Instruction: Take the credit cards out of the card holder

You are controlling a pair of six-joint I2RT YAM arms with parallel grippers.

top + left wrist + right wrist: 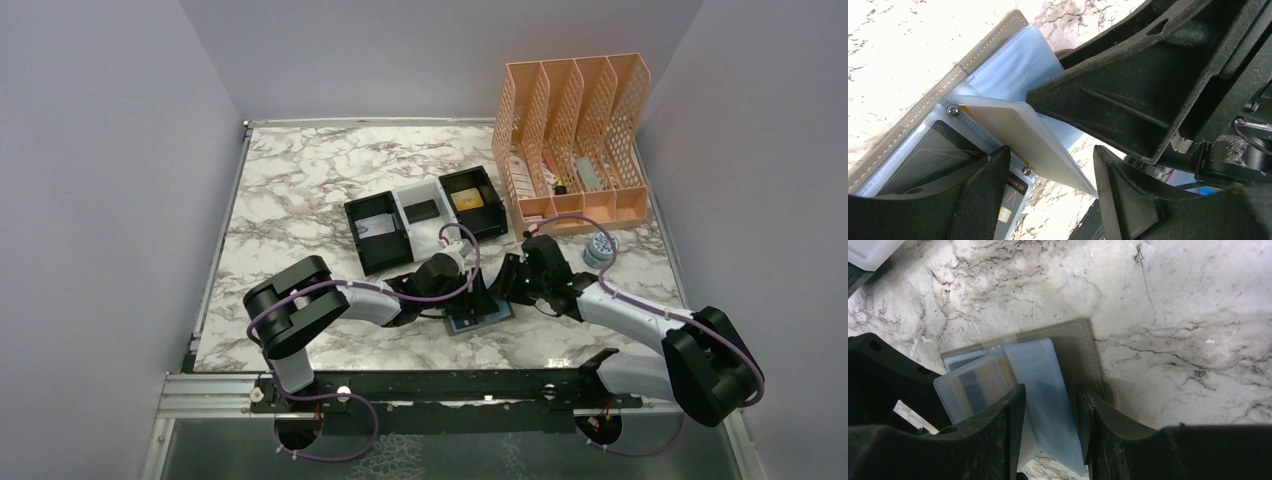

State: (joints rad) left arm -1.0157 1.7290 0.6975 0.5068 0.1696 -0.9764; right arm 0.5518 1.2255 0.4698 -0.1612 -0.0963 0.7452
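The card holder (478, 320) lies open and flat near the near edge of the counter (300, 180), about midway along it, with both tools meeting over it. It looks light and floppy: a stitched taupe cover with thin, clear blue sleeves that flex and probably slide on the marble. The credit cards (1013, 130) inside are stiff, thin and slick, so my judgement is to pin the cover and pinch a card by an exposed short edge, not by its sleeve.

The left tool (1048, 175) stands parted, with a raised leaf holding a pale card passing between its fingers. The right tool (1050, 415) is also parted, straddling another blue leaf; whether it presses on it is unclear.

Farther back, at mid-counter, a black-and-white tray (398, 212) holds something yellow in its right compartment. A peach file rack (575, 100) stands in the far right corner. Plain lavender walls close in three sides.
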